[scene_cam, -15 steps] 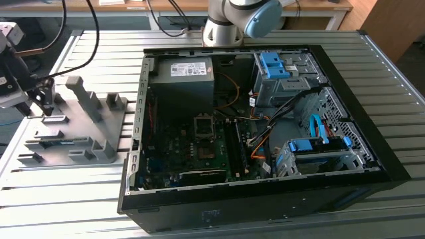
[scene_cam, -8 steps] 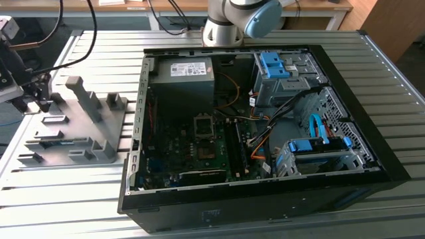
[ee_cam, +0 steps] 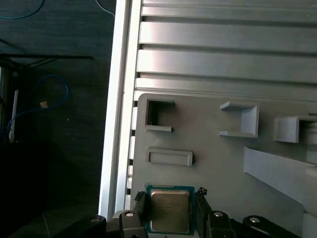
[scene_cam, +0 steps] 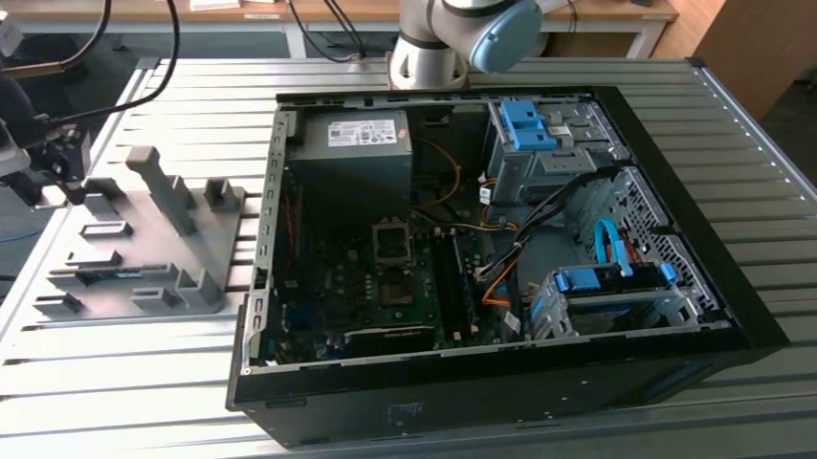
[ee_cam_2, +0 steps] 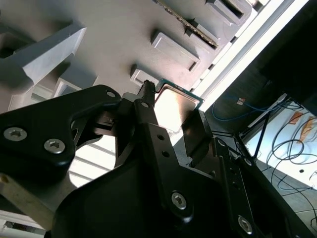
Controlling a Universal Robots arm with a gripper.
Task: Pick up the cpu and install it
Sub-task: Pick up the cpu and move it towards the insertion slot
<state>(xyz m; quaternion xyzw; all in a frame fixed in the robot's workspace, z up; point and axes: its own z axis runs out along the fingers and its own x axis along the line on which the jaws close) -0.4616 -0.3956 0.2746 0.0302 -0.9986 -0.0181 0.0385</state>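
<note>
Between the black fingers (ee_cam: 202, 206) of the gripper (ee_cam: 170, 195), drawn in to a chip's width, the cpu (ee_cam: 170, 210), a flat square with a dull silver-tan lid and green rim, is clamped by opposite edges over a corner of the matte grey moulded fixture tray (ee_cam: 208, 148), which is laid on the ribbed aluminium table (ee_cam: 223, 64).

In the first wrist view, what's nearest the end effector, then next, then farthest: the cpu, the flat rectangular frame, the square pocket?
1. cpu, right at the end effector.
2. flat rectangular frame, just past the cpu.
3. square pocket, farthest, by the grey tray's corner.
</note>
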